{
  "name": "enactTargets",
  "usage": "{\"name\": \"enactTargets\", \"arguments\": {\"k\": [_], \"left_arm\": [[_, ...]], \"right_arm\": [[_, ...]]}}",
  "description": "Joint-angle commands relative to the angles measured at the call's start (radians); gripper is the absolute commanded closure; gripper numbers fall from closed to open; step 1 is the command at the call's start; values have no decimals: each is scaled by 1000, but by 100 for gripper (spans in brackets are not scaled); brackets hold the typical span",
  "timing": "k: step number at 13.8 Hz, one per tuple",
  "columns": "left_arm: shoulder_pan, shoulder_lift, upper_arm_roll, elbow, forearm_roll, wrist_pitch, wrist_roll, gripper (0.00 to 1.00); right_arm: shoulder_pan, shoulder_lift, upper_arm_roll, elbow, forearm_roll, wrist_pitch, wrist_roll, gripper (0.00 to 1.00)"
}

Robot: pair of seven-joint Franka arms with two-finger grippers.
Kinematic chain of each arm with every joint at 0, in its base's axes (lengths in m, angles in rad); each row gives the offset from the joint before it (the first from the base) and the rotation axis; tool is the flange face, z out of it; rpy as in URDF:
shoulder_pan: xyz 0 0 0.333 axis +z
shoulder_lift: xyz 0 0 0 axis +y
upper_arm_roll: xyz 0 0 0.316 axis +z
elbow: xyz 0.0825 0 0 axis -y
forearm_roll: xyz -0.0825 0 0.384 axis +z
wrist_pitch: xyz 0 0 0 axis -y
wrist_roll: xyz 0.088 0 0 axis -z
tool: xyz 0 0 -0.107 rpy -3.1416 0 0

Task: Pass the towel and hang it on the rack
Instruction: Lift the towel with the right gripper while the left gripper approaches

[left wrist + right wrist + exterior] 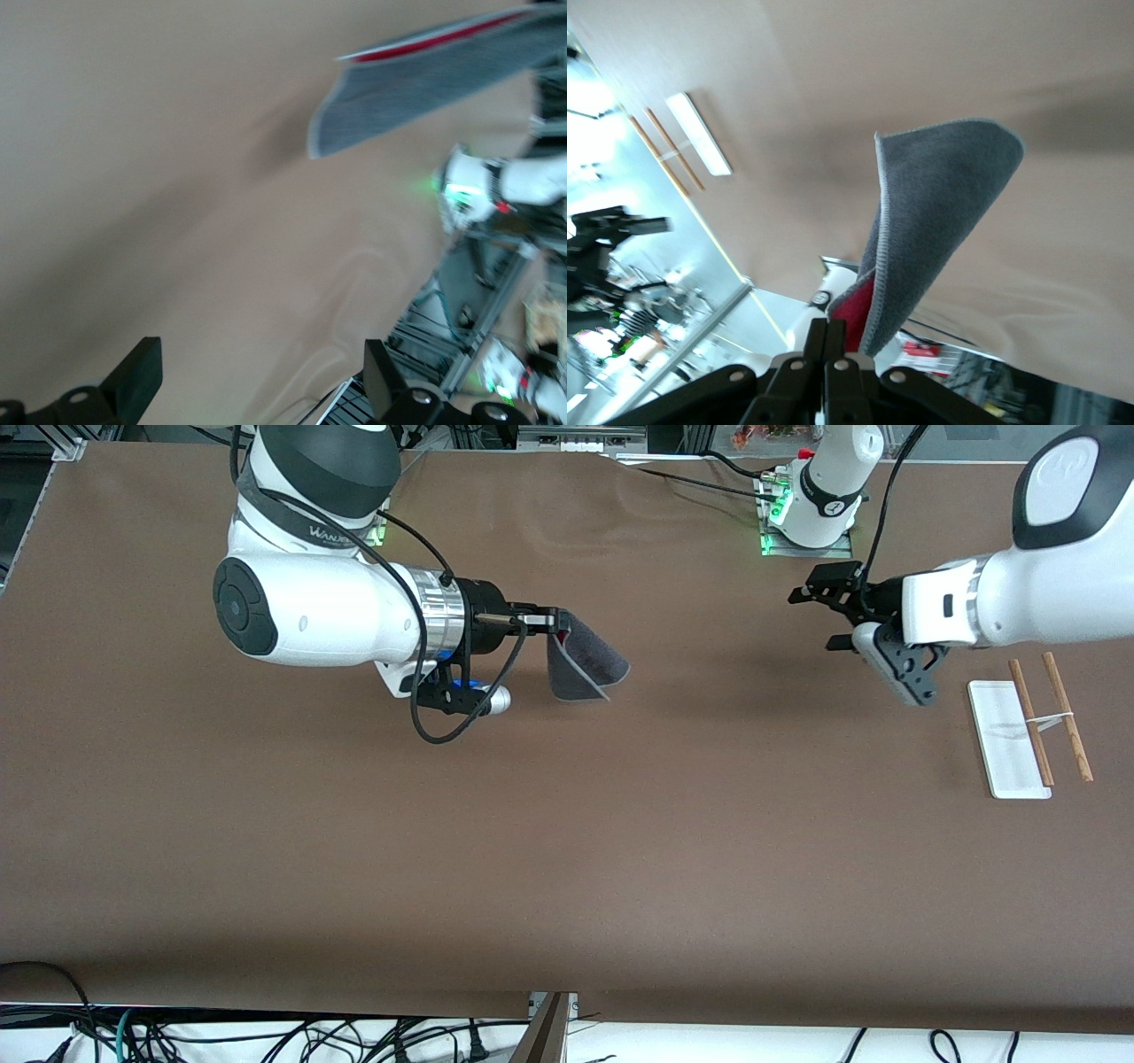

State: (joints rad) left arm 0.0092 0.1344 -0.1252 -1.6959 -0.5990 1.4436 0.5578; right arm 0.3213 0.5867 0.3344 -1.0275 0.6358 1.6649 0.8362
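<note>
Clearly, in the front view, my right gripper (556, 622) was clamped on one corner of the towel (583, 664), holding it up over the table's (567, 850) middle stretch toward the right arm's end. It drooped in a loose fold, grey face outward, so I judged it light, soft and limp. My left gripper (831, 616) hung with its jaws wide apart and empty, over the table beside the rack (1010, 740), well apart from the towel.

From the left wrist view, the towel (425, 84) showed a red strip along its top edge; its free hanging edge looked the best place to pinch.

From the right wrist view, my fingers (825, 354) met on the red corner, and the towel (939, 212) curled away in the air.
</note>
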Motion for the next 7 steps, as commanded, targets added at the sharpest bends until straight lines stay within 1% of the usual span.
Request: {"name": "enactTargets", "arguments": {"k": [1, 4, 7], "left_arm": [[9, 57, 1, 1, -115, -3, 268, 0], [18, 143, 3, -2, -237, 7, 581, 0], [9, 241, -1, -7, -353, 104, 848, 0]], "right_arm": [[12, 19, 38, 7, 40, 87, 119, 100], [30, 24, 41, 7, 65, 159, 193, 100], [61, 27, 40, 7, 65, 206, 231, 100]]}}
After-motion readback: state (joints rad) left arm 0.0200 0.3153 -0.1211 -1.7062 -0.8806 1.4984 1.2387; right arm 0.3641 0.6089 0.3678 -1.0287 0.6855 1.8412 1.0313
